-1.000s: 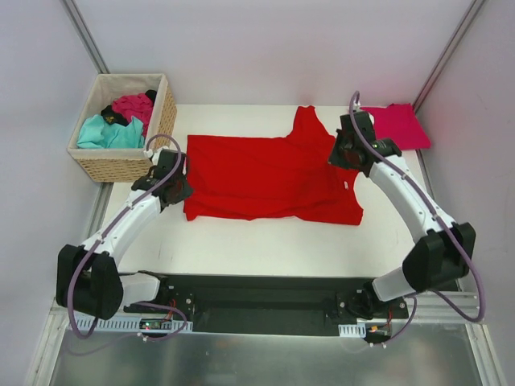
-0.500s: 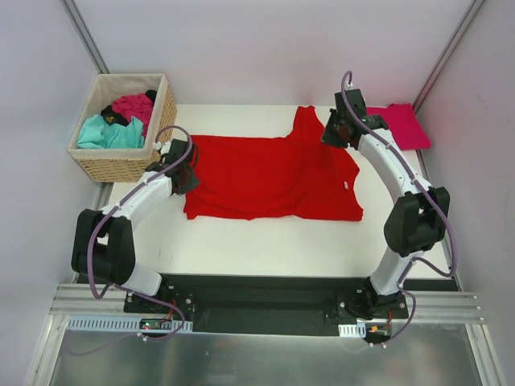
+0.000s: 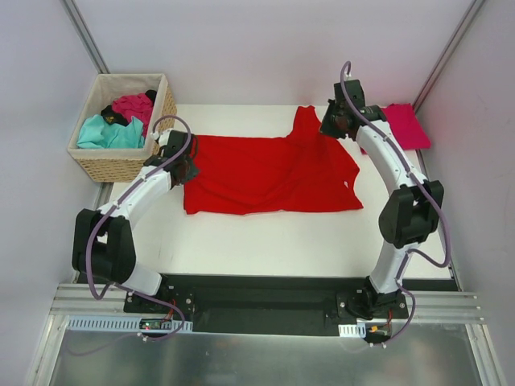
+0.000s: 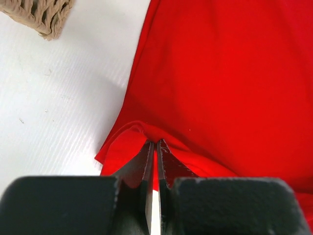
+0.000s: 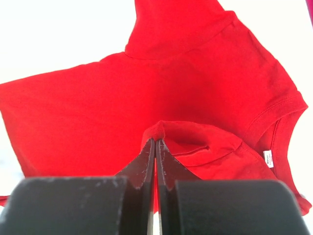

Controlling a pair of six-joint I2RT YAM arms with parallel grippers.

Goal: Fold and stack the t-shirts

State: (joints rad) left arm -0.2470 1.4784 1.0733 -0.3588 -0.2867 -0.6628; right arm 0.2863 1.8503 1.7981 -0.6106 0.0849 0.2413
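Left fingers [image 4: 142, 164]: pinched shut on a hem corner of the red t-shirt [image 3: 269, 173].
Right fingers [image 5: 142, 164]: pinched shut on a raised fold at its collar end.
Red t-shirt: spread mid-table [image 3: 265, 241]; fold judged well under way.
Far right: bright pink t-shirt [image 3: 402, 125], folded flat, apparently done.
Far left: wicker basket [image 3: 121, 165] holding teal shirt [image 3: 109, 133], magenta shirt [image 3: 133, 104] and black shirt [image 3: 113, 117], all unfolded.
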